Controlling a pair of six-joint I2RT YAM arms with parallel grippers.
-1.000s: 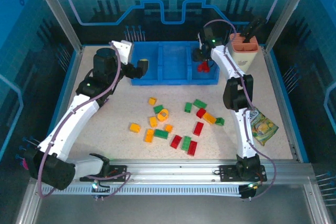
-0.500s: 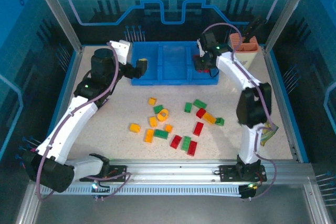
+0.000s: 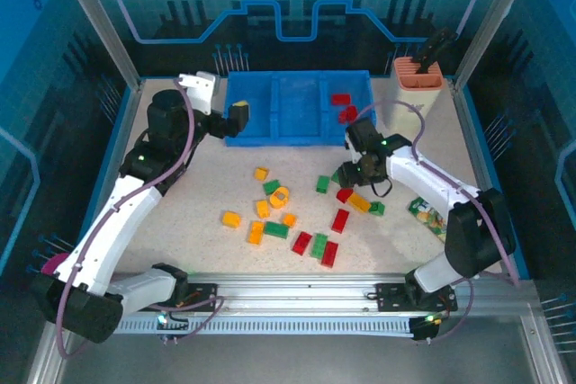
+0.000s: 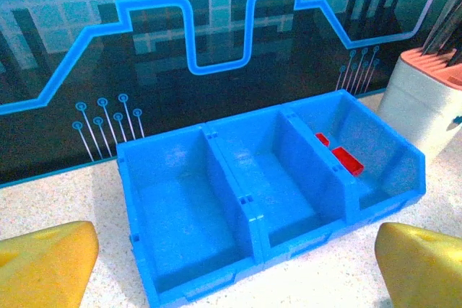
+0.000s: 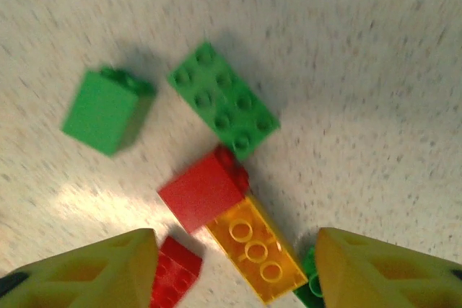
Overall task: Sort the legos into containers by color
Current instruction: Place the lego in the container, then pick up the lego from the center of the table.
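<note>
Three red legos (image 3: pixel 342 107) lie in the right compartment of the containers (image 4: pixel 253 214) at the far edge of the desk (image 3: pixel 180 204), while the right claw (image 5: pixel 234 243) hovers spread and empty over a red brick (image 5: pixel 203 189) mid-desk, likely its next pick, and the left claw (image 4: pixel 234 268) hangs wide open.

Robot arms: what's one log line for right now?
left gripper: open, facing blue bin | right gripper: open, over red brick touching orange brick | right compartment: three red bricks

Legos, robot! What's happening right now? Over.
Left gripper open, empty, facing the blue bin. Right gripper open above a red brick. Three red bricks in the bin's right compartment. Orange brick and green brick crowd it.
</note>
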